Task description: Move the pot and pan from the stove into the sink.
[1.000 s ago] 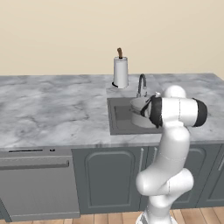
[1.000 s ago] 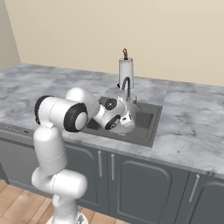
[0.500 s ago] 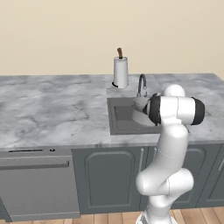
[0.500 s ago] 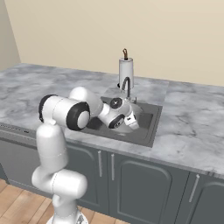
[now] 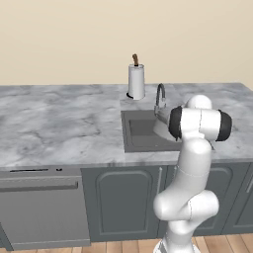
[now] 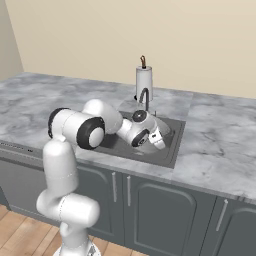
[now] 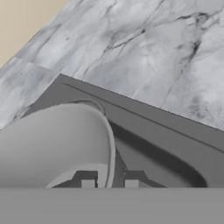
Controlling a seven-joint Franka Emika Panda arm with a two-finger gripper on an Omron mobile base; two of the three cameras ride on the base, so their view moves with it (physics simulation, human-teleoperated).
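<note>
The silver-grey pot (image 7: 57, 144) hangs tilted inside the sink (image 7: 166, 140), and its thin rim runs down between my two fingertips (image 7: 87, 183). My gripper (image 7: 109, 183) is shut on that rim. In the right base view the gripper (image 6: 159, 142) reaches low over the right part of the sink (image 6: 176, 150), with the pot (image 6: 166, 131) behind it. From the left base camera the pot (image 5: 161, 127) shows beside my forearm, over the sink (image 5: 141, 134). The pan and the stove are out of view.
A gooseneck faucet (image 5: 159, 95) (image 6: 144, 96) rises at the sink's back edge, close to the pot. A paper towel roll (image 5: 136, 82) (image 6: 144, 80) stands behind it. Grey marble counter (image 5: 59, 123) spreads to both sides. A dishwasher front (image 5: 39, 207) sits below on the left.
The hand has carried the pot to the right and lower within the sink. The views themselves have not shifted.
</note>
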